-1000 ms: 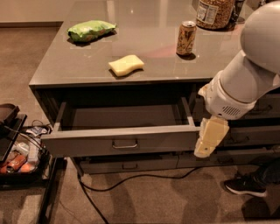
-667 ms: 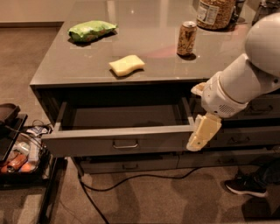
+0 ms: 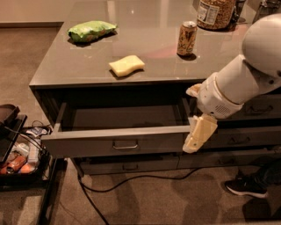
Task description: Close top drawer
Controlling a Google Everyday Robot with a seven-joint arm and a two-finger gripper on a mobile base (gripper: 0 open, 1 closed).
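The top drawer point(image 3: 88, 141) is pulled well out from under the grey counter. Its front panel is long and flat, with a small silver bar pull point(image 3: 125, 144) at its centre. The inside looks empty. My gripper point(image 3: 197, 135) is cream-coloured and hangs at the right end of the drawer's front panel, close to or touching its edge. My white arm point(image 3: 246, 74) reaches in from the upper right.
On the countertop point(image 3: 153, 66) lie a green bag point(image 3: 91, 30), a yellow sponge point(image 3: 126, 65), a can point(image 3: 186, 38) and a large jar point(image 3: 215, 13). Lower drawers point(image 3: 131, 166) sit below. A cable point(image 3: 131, 180) runs on the floor. A cluttered tray point(image 3: 17, 154) is at the left, a shoe point(image 3: 243, 186) at the right.
My gripper has moved left and slightly up, from right of the drawer front to its right end. The drawer stays open about as far as before.
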